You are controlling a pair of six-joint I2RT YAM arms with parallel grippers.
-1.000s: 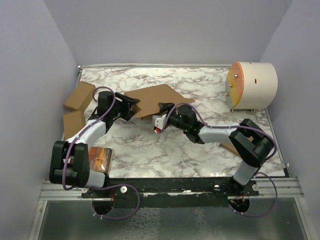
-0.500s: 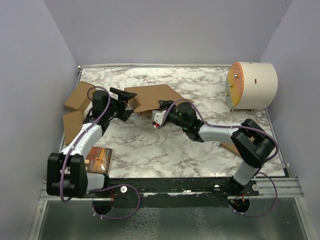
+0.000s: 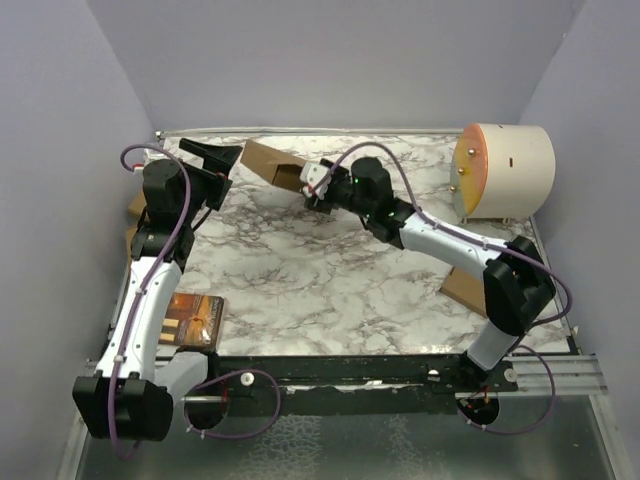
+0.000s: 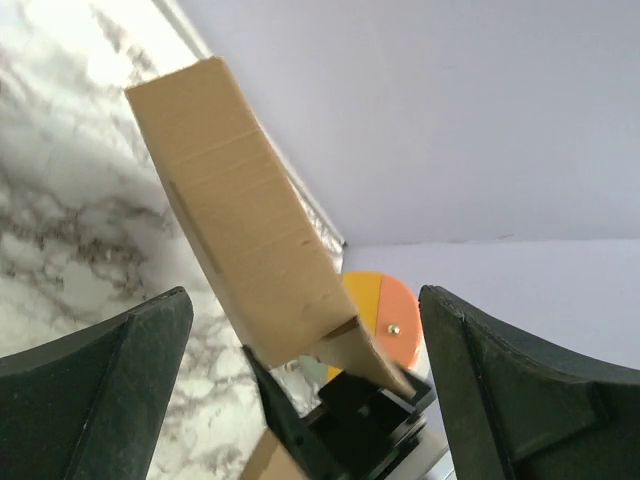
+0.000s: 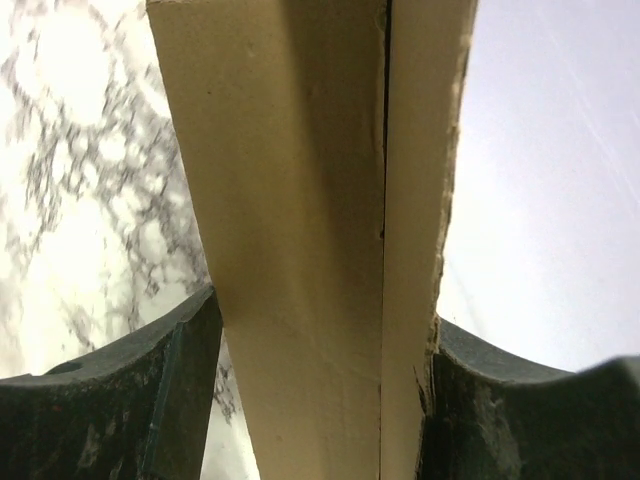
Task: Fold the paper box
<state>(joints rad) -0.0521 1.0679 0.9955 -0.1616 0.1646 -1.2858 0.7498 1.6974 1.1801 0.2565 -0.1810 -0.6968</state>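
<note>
Cardboard like this looks light and stiff but creases easily, so don't squeeze hard. Grab a flat panel near an edge, not a loose flap. The paper box (image 3: 268, 164) is pinched between the fingers of the right gripper (image 3: 308, 186), w/ its free end jutting toward the left gripper (image 3: 220, 168). That one is spread wide, box just ahead of its fingers, not touching. Right wrist view is filled w/ cardboard, so you can't make out flaps, tabs or lid hinge.

In the right wrist view the paper box (image 5: 310, 200) is cut off at top and bottom. In the left wrist view it hides part of the cream cylinder (image 4: 385, 305).
</note>
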